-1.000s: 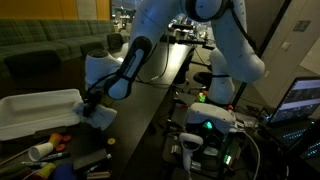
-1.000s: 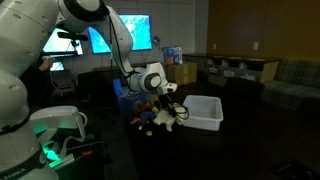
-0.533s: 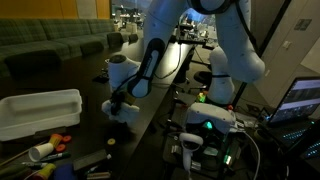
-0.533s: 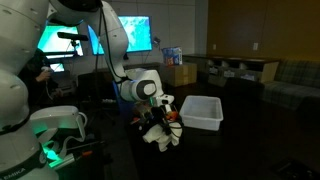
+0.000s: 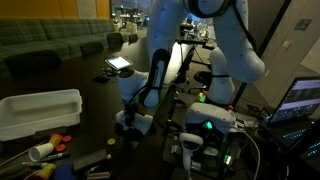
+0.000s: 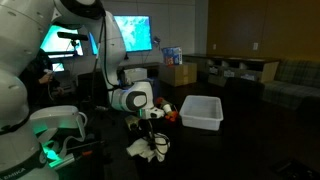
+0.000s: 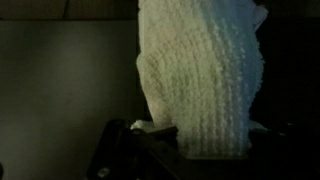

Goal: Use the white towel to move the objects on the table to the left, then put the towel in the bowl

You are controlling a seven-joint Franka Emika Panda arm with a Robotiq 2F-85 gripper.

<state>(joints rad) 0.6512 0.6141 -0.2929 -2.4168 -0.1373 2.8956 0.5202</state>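
Claw: pressed together, pinching the white towel, which bunches low on the dark surface directly beneath it. In the wrist view the cloth's ribbed weave fills the middle of the frame. Bowl: white tub on the same surface, well apart from the towel. Objects: red, orange and white toys clustered near the tub's front wall.

No lettering is reading clearly anywhere: the bright blue wall-mounted screens and the lit laptop display are glowing too blurred to decipher.
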